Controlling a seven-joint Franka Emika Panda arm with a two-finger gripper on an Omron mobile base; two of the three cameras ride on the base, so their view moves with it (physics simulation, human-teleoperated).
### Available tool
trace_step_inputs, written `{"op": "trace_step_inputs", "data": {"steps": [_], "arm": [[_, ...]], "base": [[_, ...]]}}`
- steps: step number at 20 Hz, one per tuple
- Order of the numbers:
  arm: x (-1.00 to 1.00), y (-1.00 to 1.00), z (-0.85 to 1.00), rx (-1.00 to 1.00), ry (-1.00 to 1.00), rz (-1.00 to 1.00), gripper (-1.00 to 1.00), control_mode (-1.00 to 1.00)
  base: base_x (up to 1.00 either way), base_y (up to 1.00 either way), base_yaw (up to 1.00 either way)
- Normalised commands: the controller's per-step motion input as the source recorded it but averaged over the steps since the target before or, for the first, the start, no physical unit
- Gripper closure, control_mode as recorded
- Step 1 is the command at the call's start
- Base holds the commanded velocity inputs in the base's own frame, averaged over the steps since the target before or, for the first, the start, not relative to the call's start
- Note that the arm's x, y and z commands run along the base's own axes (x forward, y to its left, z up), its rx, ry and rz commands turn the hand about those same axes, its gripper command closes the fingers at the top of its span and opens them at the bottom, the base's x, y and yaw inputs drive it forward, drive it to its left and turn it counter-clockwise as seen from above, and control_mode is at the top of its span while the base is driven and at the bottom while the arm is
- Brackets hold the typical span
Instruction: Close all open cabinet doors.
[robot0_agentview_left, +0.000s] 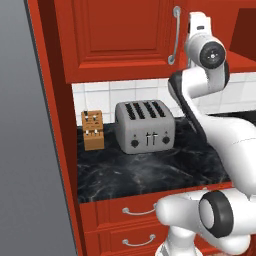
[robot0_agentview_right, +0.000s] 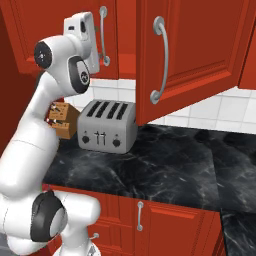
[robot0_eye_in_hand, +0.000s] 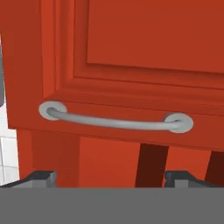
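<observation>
Two red cabinet doors hang over the counter. The left cabinet door (robot0_agentview_right: 60, 30) lies flat against the cabinet, its silver handle (robot0_agentview_right: 103, 35) at its right edge; the same door (robot0_agentview_left: 120, 30) and handle (robot0_agentview_left: 175, 35) show in the left base view. The right cabinet door (robot0_agentview_right: 200, 50) stands swung out toward the room, with its handle (robot0_agentview_right: 160, 60) on its left edge. My white hand (robot0_agentview_right: 80, 27) is raised just in front of the left door's handle. In the hand view that handle (robot0_eye_in_hand: 113, 122) runs across the frame, close ahead. My gripper (robot0_eye_in_hand: 110, 177) is open wide, with nothing between its fingertips (robot0_eye_in_hand: 41, 177).
A silver four-slot toaster (robot0_agentview_left: 145, 125) and a wooden knife block (robot0_agentview_left: 93, 130) stand on the black marble counter (robot0_agentview_left: 150, 170) under the cabinets. Red drawer fronts (robot0_agentview_left: 125, 212) run below it. A tall grey panel (robot0_agentview_left: 25, 150) stands at the left.
</observation>
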Motion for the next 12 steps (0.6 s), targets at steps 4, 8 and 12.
{"op": "trace_step_inputs", "data": {"steps": [4,8,12], "arm": [[-0.98,0.12,0.00,0.05,0.00,-0.06,-1.00,-1.00],[-1.00,0.03,-0.18,0.15,-0.03,-0.12,-1.00,-1.00],[-1.00,0.00,-0.16,0.20,-0.08,-0.16,-1.00,-1.00]], "base": [[0.00,0.00,0.00],[0.00,0.00,0.00],[0.00,0.00,0.00]]}}
